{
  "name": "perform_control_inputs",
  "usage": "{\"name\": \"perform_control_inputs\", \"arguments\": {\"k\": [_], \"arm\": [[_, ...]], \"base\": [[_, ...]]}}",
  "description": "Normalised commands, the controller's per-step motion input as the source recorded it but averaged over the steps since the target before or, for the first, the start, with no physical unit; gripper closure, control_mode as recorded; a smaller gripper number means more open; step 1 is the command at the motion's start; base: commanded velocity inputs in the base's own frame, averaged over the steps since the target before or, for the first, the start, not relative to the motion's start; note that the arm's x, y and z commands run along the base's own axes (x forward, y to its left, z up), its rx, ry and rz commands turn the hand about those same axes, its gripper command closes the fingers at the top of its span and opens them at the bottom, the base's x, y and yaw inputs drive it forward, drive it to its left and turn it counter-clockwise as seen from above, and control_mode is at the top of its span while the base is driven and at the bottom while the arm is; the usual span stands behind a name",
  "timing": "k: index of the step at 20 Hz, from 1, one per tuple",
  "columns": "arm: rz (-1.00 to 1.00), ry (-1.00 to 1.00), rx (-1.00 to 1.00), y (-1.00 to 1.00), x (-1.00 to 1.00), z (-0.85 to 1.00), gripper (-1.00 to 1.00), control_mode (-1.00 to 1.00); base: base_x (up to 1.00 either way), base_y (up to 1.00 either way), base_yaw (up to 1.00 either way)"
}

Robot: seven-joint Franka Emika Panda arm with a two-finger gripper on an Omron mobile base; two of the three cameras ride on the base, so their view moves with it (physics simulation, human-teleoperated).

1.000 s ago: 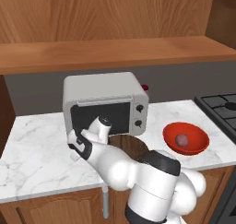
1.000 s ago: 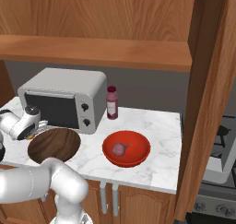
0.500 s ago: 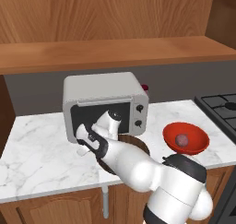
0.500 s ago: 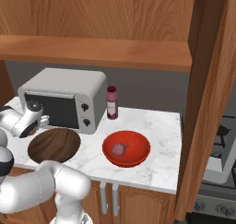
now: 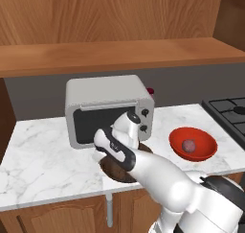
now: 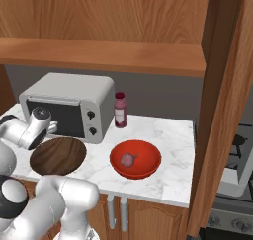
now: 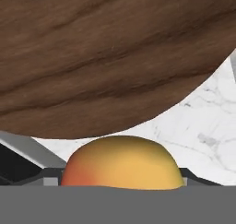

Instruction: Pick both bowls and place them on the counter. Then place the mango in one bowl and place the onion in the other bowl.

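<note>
My end effector [image 5: 125, 137] holds the mango [image 7: 120, 163] just left of the wooden bowl [image 6: 58, 156], the red bowl [image 6: 135, 158] at three o'clock cradling the onion [image 6: 128, 159].

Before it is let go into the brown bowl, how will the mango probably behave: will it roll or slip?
The mango looks smooth and rounded, so it may slip a little at release. Its oval form would likely rock more than roll far. The brown bowl is wide and shallow, far wider than the fruit, so it should probably settle inside, as the onion has in the red bowl.

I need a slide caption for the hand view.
Mango at the end effector, brown wooden bowl on the marble counter just ahead.
</note>
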Motion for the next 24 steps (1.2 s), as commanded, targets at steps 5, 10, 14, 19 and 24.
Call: {"name": "perform_control_inputs", "arguments": {"k": [5,10,14,19,24], "arm": [[-0.24,0.12,-0.08,-0.14,-0.28,0.51,1.00,-1.00],[-0.30,0.21,-0.12,-0.22,-0.21,0.35,1.00,-1.00],[-0.32,0.18,-0.19,-0.12,-0.10,0.06,1.00,-1.00],[-0.29,0.08,-0.04,0.08,-0.01,-0.08,1.00,-1.00],[-0.29,0.08,0.00,0.28,0.00,-0.14,1.00,-1.00]], "base": [[0.00,0.00,0.00],[0.00,0.00,0.00],[0.00,0.00,0.00],[0.00,0.00,0.00],[0.00,0.00,0.00]]}}
